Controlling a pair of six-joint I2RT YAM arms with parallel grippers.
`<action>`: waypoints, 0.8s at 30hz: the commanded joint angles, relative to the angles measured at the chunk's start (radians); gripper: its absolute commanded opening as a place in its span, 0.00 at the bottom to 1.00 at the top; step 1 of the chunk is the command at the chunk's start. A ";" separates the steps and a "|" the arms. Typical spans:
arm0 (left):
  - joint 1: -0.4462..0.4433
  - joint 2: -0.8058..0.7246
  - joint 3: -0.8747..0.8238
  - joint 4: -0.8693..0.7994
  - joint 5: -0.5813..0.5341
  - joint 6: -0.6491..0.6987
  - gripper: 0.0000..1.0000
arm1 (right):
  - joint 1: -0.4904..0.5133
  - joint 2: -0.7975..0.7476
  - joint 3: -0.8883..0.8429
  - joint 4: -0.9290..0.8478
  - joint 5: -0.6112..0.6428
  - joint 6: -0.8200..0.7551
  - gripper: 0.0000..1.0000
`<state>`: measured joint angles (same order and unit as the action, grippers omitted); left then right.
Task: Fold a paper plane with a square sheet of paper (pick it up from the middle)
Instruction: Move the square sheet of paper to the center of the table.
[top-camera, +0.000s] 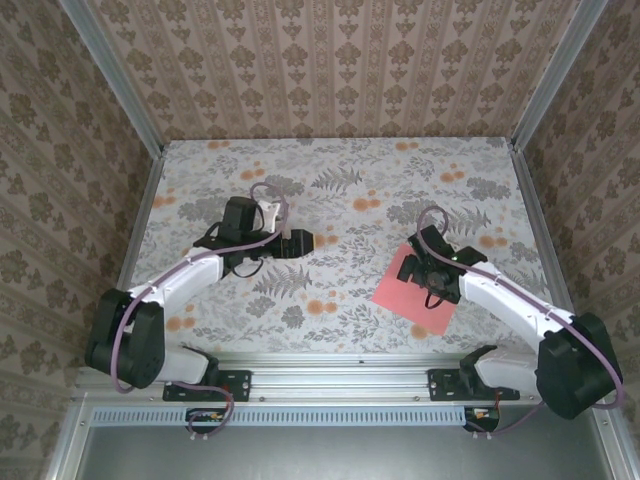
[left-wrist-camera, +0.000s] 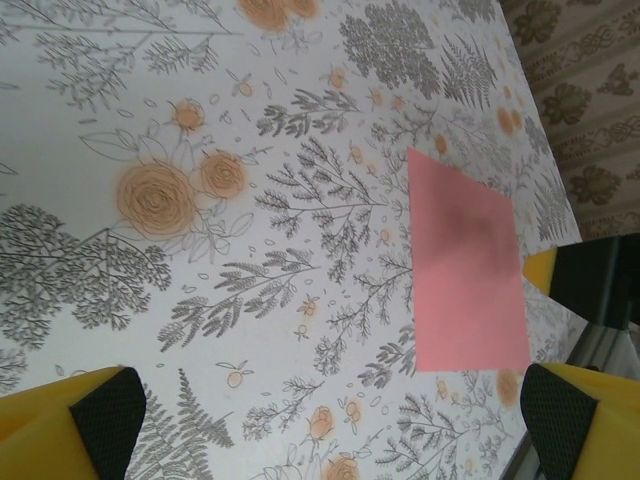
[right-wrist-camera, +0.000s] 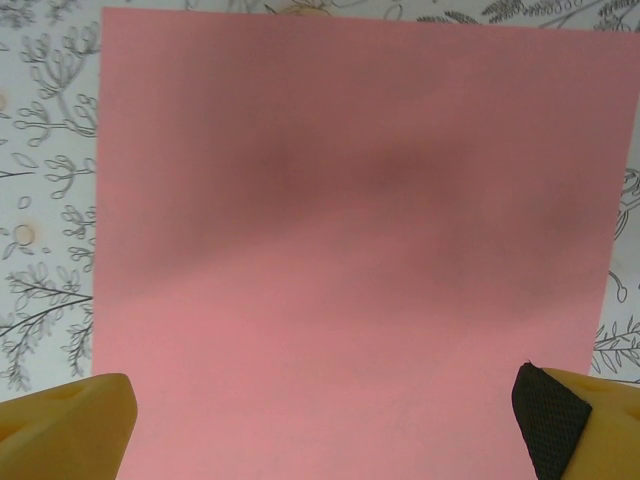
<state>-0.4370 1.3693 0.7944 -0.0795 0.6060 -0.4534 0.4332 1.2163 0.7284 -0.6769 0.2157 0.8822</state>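
Note:
The square sheet of paper (top-camera: 405, 296) is coral pink and lies flat and uncreased on the flowered table at the near right. My right gripper (top-camera: 428, 272) hangs low over its middle. In the right wrist view the sheet (right-wrist-camera: 350, 240) spreads under the open right gripper (right-wrist-camera: 320, 430), whose yellow fingers (right-wrist-camera: 70, 425) stand wide apart with nothing between them. My left gripper (top-camera: 303, 242) is open above the table's centre, pointing right, well clear of the sheet. From the left wrist view the sheet (left-wrist-camera: 465, 265) lies ahead to the right of the left gripper (left-wrist-camera: 330, 430). The paper plane is out of view.
A flowered cloth covers the table (top-camera: 350, 180), with papered walls on three sides. A metal rail (top-camera: 330, 365) with both arm bases runs along the near edge. The right arm's finger (left-wrist-camera: 590, 280) shows by the sheet's edge in the left wrist view.

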 joint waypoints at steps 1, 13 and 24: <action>-0.003 -0.001 0.022 -0.003 0.031 -0.013 1.00 | 0.006 0.046 -0.015 0.039 0.029 0.064 1.00; -0.003 0.013 0.021 -0.035 0.049 0.006 1.00 | 0.004 0.221 0.011 0.099 0.023 0.064 1.00; -0.003 0.009 0.021 -0.073 0.044 0.033 1.00 | 0.012 0.348 0.053 0.132 0.013 0.043 1.00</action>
<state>-0.4381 1.3754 0.7944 -0.1219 0.6327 -0.4488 0.4355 1.5238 0.7631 -0.5545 0.2218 0.9234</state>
